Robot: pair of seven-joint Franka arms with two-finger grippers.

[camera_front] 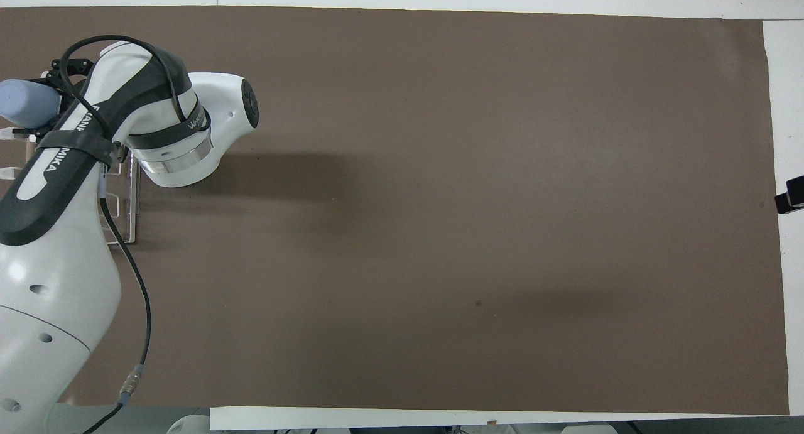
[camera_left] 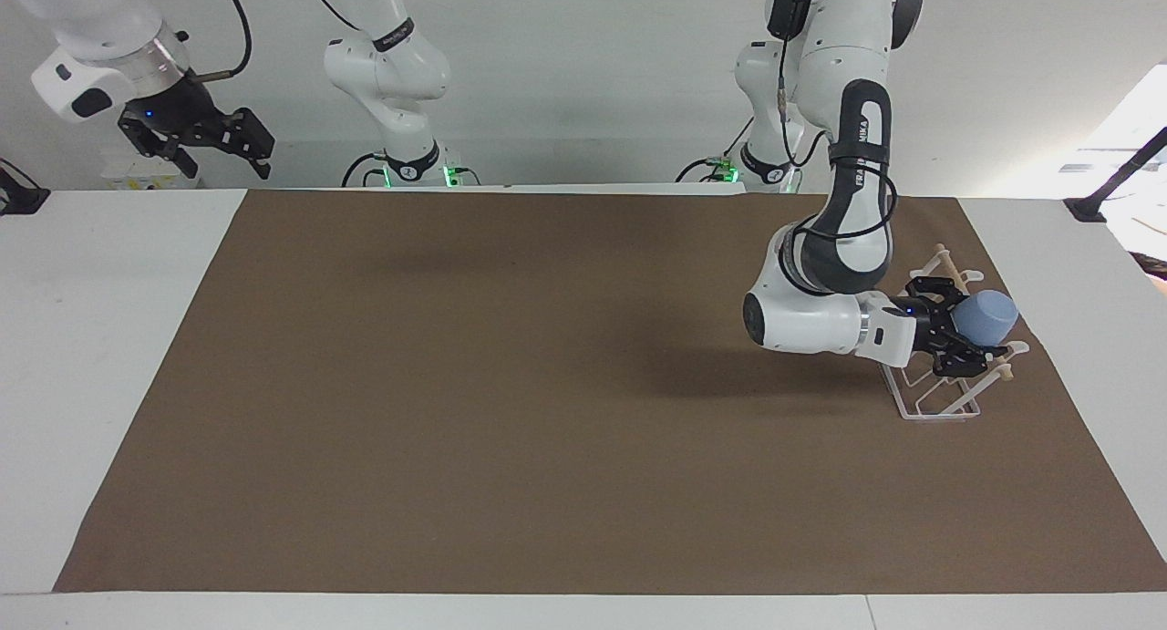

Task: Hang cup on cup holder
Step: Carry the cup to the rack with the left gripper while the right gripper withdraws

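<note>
Cup (camera_left: 986, 317) clamped in left gripper (camera_left: 966, 338), held over cup holder (camera_left: 939, 402) at 3 o'clock on mat (camera_left: 547, 411). Right gripper (camera_left: 223, 147) raised at 10 o'clock, waiting, fingers spread.

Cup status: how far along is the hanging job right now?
Done: the cup is picked up, lying sideways in the left claw.
In hand: that claw holds it over the cup holder, at the end farther from the robots, just above the wooden rod; it does not look seated on a prong yet.
Left: settle it on a prong, release, withdraw.
The right claw waits raised off the brown mat's corner.
</note>
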